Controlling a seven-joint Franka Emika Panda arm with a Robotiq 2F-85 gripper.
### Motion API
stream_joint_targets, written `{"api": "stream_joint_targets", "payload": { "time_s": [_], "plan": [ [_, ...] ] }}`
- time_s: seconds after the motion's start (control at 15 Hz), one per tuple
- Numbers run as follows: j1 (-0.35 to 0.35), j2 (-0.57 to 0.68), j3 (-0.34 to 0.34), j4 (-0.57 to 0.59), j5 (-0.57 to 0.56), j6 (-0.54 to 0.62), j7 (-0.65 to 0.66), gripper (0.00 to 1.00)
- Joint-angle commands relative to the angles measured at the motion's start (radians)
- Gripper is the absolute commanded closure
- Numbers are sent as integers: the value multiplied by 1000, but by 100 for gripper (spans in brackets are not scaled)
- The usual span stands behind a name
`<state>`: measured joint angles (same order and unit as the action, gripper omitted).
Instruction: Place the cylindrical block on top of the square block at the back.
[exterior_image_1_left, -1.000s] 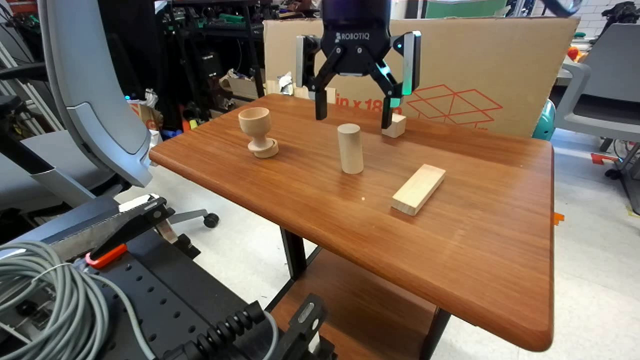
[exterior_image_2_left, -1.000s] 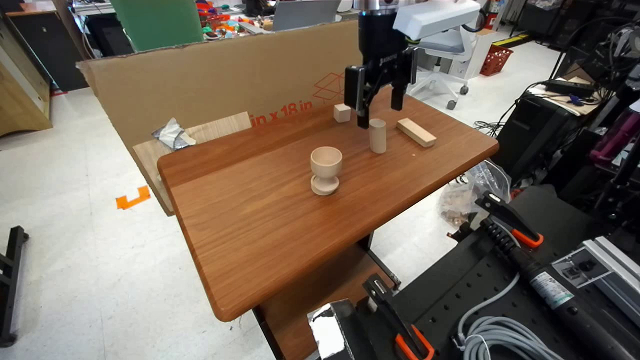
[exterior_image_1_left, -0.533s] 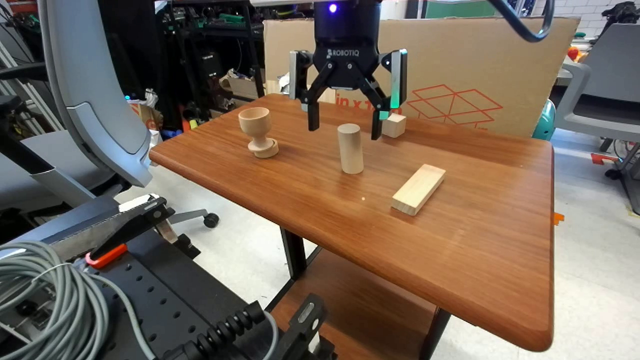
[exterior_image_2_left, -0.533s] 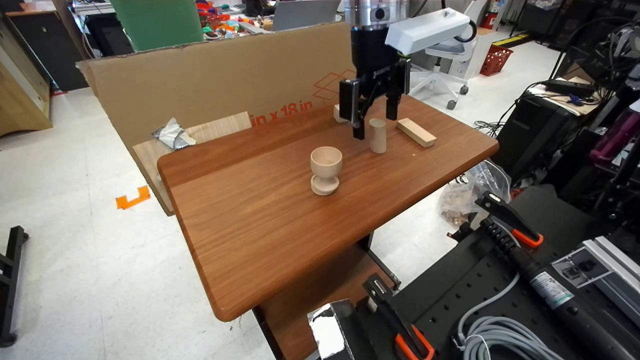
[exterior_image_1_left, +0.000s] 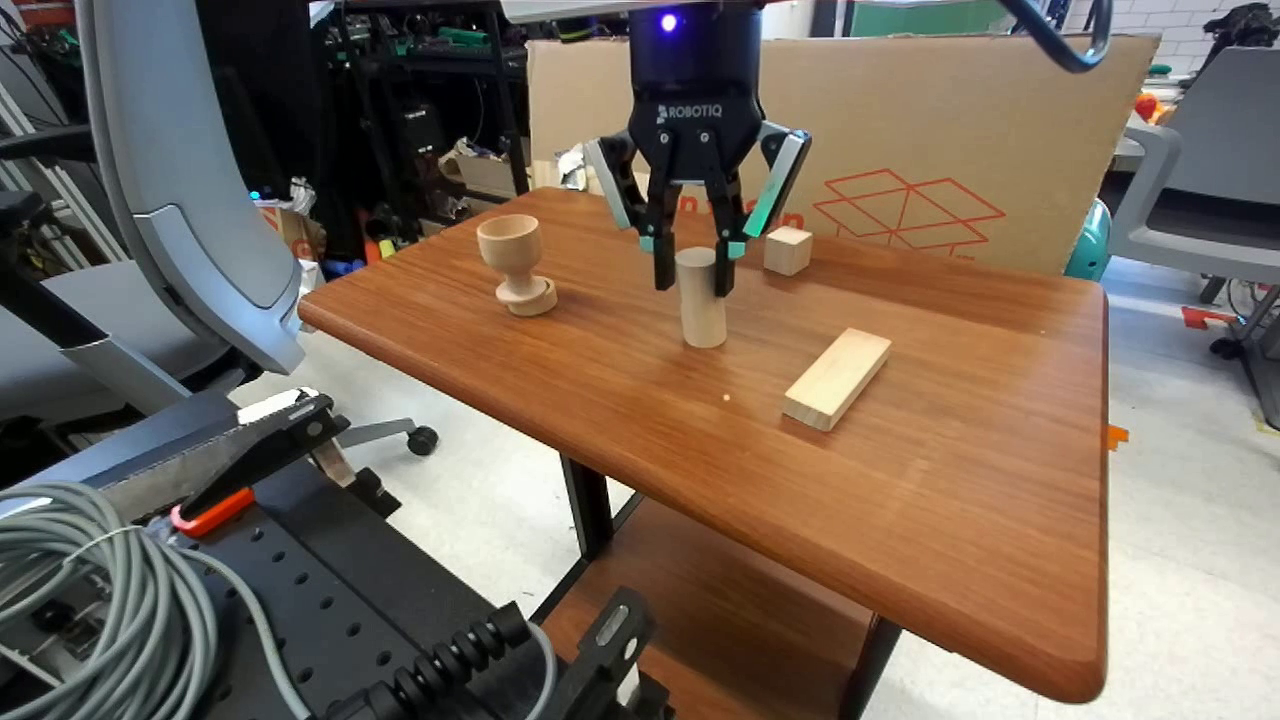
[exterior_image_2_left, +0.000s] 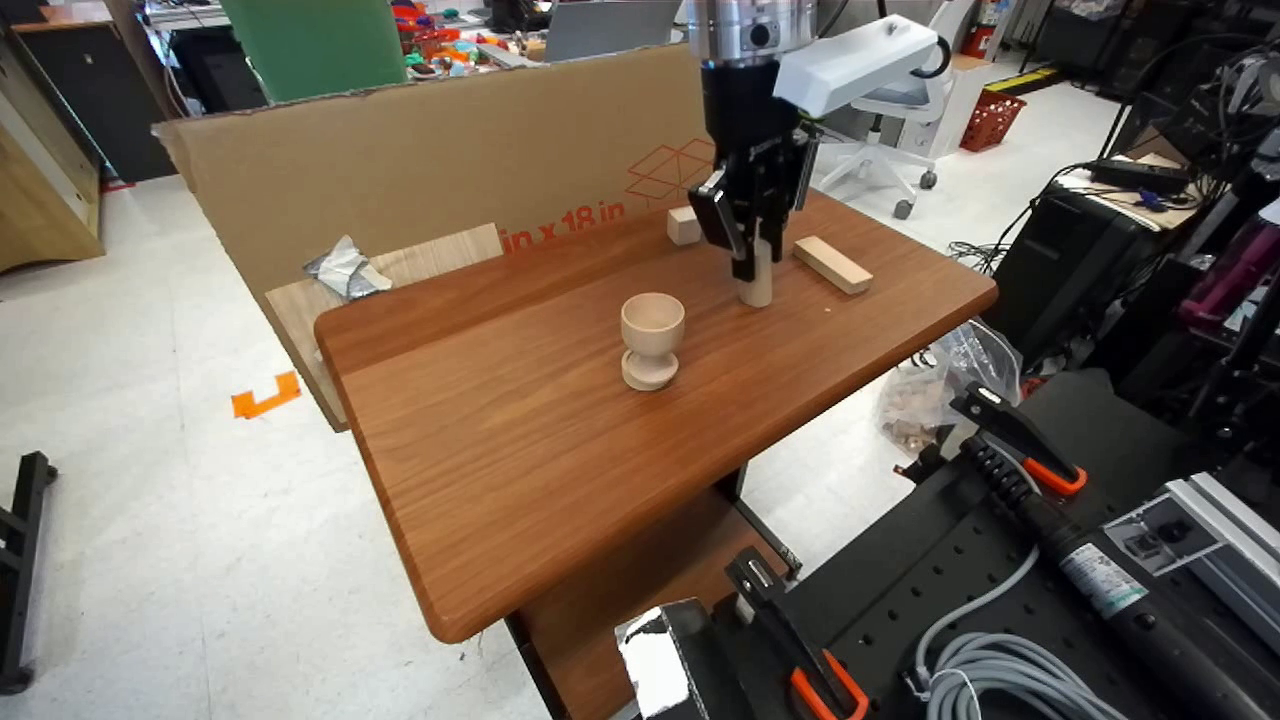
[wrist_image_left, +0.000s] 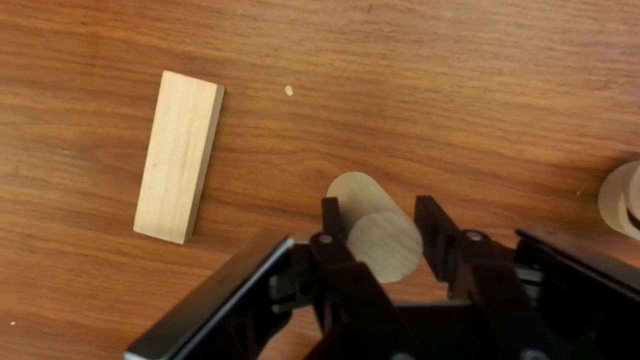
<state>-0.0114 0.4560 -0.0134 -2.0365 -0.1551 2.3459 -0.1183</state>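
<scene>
The cylindrical block (exterior_image_1_left: 703, 325) stands upright on the table, pale and plain. My gripper (exterior_image_1_left: 694, 287) is over it, fingers down on either side of its upper part. In the wrist view the cylinder's round top (wrist_image_left: 385, 245) lies between the pads; the left finger (wrist_image_left: 332, 215) is close against it or touching, while a thin gap appears by the right fingertip (wrist_image_left: 428, 207). The jaws are about half closed but do not look clamped. The square block (exterior_image_1_left: 788, 251), a small cube, sits behind near the back edge in both exterior views; the wrist view does not show it.
A flat rectangular block (exterior_image_1_left: 838, 378) lies near the cylinder. A wooden goblet (exterior_image_1_left: 512, 255) stands on the cylinder's other side, and its base (wrist_image_left: 620, 200) shows at the wrist view's edge. A tall cardboard sheet (exterior_image_1_left: 960, 120) rises behind the wooden table (exterior_image_1_left: 950, 480).
The gripper has come down over the cylinder, shifting slightly. Within the last half second its jaws have narrowed from wide apart to close around the cylinder. The blocks have not moved.
</scene>
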Motion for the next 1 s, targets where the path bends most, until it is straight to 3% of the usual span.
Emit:
{"api": "stream_joint_targets", "payload": {
  "time_s": [0.0,0.47,0.93],
  "plan": [
    [15,-6,-6,13,-25,-28,11,88],
    [11,-81,-11,27,-25,-50,20,89],
    [17,-70,-26,191,-47,-136,84,89]
  ]
}}
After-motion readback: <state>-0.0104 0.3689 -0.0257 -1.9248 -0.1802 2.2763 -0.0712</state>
